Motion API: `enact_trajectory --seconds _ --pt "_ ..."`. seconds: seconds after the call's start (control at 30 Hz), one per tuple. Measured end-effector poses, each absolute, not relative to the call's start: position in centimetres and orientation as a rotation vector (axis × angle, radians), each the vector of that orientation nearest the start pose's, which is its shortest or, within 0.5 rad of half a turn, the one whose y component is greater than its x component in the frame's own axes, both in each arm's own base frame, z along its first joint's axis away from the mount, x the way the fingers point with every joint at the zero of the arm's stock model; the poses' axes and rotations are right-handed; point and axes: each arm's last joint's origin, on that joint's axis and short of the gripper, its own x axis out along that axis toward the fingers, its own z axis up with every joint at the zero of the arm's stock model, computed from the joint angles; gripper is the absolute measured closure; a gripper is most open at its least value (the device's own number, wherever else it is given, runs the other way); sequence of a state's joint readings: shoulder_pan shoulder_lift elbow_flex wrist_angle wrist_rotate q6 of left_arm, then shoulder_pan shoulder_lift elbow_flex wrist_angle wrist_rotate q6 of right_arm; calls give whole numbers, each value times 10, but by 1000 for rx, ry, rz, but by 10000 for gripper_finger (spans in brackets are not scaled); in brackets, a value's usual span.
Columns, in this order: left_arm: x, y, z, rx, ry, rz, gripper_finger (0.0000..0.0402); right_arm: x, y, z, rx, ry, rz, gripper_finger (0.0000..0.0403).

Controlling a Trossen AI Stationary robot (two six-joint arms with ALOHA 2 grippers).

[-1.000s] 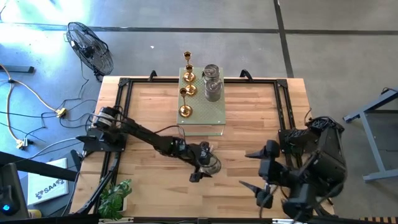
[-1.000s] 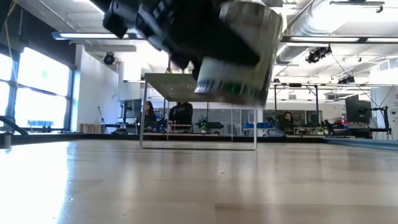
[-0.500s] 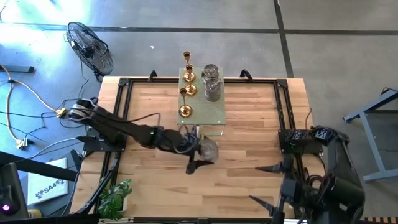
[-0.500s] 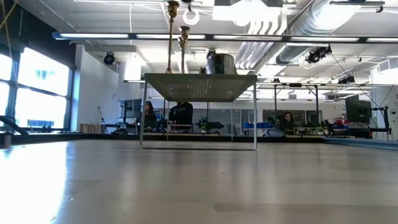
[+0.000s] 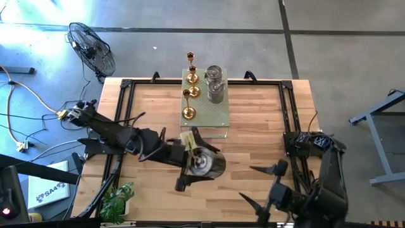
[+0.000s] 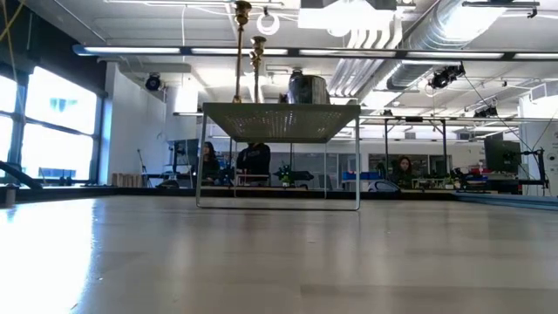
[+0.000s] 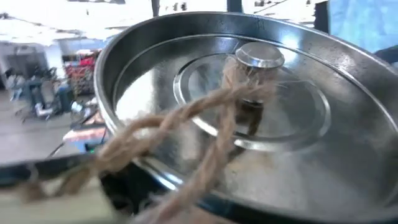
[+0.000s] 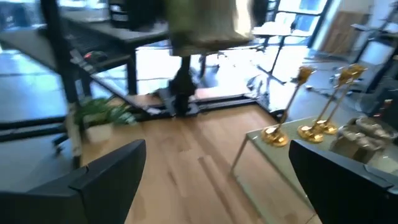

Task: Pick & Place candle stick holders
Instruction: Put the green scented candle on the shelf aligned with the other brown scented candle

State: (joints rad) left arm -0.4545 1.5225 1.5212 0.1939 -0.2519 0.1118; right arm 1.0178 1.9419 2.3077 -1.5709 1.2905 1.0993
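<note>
Table (image 5: 145, 107) from above shows the left gripper (image 5: 197, 162) clamped round a silver holder (image 5: 209, 164) just before the green box (image 5: 218, 117), apparently to join the gold holders (image 5: 189, 95) there; the low view shows only that loaded box (image 6: 279, 120); the left wrist view fills with the holder's bowl (image 7: 249, 118); the right wrist view has the right gripper (image 8: 217, 168) splayed empty, waiting well off the box (image 8: 273, 162).

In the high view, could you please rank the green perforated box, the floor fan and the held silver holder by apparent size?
1. Green perforated box
2. Floor fan
3. Silver holder in the left gripper, raised nearer the camera, so inflated.
</note>
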Motion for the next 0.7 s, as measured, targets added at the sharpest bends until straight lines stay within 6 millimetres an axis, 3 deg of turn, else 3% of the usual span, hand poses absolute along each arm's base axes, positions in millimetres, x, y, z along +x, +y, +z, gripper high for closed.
enact_trajectory --seconds 0.13,0.43,0.7 --pt "308 -148 462 63 -203 -217 38 223 269 425 -39 253 -502 13" --pt "325 -155 438 121 -93 -221 38 260 262 433 -91 323 -447 13" --pt "330 -157 437 112 -131 -235 38 287 254 438 -46 400 -301 13"
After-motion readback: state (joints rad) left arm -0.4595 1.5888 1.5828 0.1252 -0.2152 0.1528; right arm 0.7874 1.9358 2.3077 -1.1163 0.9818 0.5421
